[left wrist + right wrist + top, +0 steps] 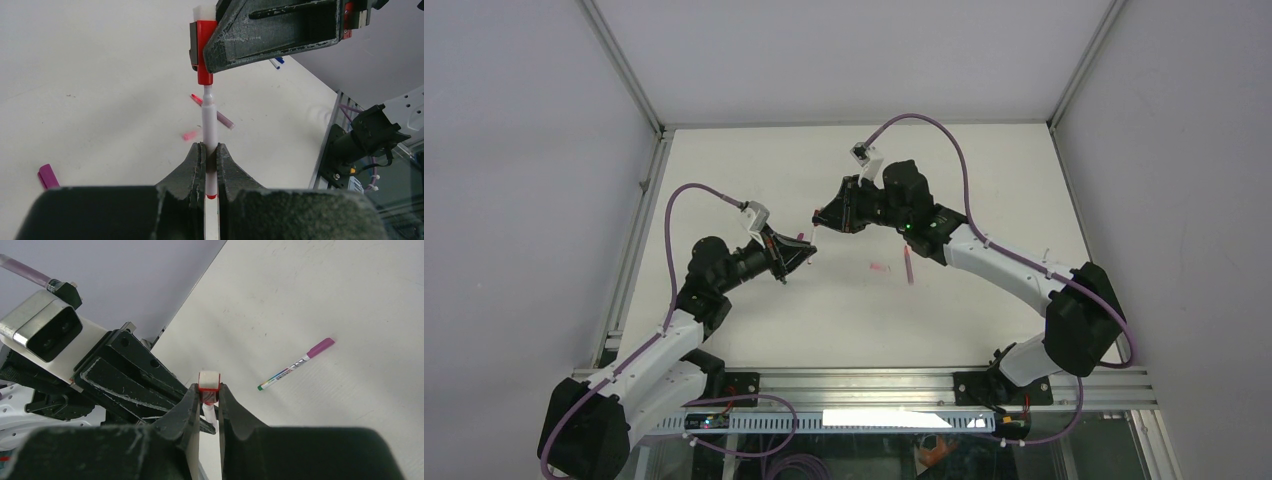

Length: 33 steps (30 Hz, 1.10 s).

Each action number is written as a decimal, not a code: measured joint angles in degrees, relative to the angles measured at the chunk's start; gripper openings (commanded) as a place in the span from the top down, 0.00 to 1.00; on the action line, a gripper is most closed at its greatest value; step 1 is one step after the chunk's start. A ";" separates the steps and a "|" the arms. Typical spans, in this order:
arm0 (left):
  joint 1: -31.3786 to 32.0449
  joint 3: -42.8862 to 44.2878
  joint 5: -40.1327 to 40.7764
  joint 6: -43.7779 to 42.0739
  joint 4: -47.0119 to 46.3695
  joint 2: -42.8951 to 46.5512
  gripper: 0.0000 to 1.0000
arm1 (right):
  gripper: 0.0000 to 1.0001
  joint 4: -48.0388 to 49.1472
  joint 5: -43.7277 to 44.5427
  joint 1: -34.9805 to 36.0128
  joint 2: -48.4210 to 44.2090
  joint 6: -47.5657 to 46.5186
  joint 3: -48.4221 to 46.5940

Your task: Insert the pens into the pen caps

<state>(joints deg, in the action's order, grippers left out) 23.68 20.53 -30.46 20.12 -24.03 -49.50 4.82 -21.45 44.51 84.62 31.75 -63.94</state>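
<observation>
Pen (209, 122) clamped by left claw (210, 151), red cap (204, 75) by right claw (208, 395) — both wrists show magenta cap (47, 176)

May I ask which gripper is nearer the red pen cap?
Right. The right gripper is shut on the red pen cap; the left gripper holds the white pen, clear of the cap.

left gripper (799, 250) and right gripper (822, 218) meet over mid table (724, 180), the right one just behind. pen (210, 127) sits between the left jaws, tip at the mouth of cap (204, 50) between the right jaws. loose pen (909, 266) and loose cap (879, 268) lie on the table to their right.
</observation>
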 measured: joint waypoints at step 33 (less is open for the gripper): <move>1.11 0.90 0.46 -1.79 4.68 0.04 1.00 | 1.00 -5.51 -0.37 1.70 -1.22 -3.87 0.85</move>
<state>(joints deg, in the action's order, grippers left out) 24.80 21.43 -30.00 18.33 -19.35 -49.45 -0.69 -21.82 46.22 83.40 27.88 -63.09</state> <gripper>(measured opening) 0.047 0.163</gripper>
